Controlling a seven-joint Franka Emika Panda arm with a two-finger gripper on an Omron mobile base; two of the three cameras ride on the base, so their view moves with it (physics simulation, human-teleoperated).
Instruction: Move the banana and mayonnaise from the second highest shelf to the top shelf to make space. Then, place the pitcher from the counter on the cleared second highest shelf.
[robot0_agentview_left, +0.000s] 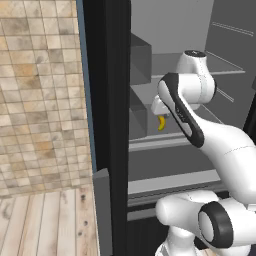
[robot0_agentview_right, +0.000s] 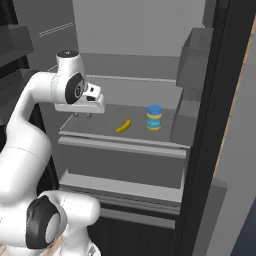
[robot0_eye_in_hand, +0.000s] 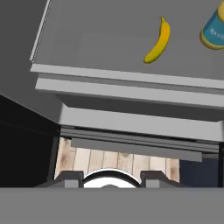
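Two task items sit on the second highest shelf. Left base view: the banana peeks out beside the arm. Right base view: banana lies left of the mayonnaise, apart; the gripper hangs over the shelf's left end, empty, its spread unclear. Hand view: banana and jar lie at the top.

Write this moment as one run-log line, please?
gripper: empty, above shelf's left end | banana: second highest shelf, untouched | mayonnaise: right of banana | top shelf: bare
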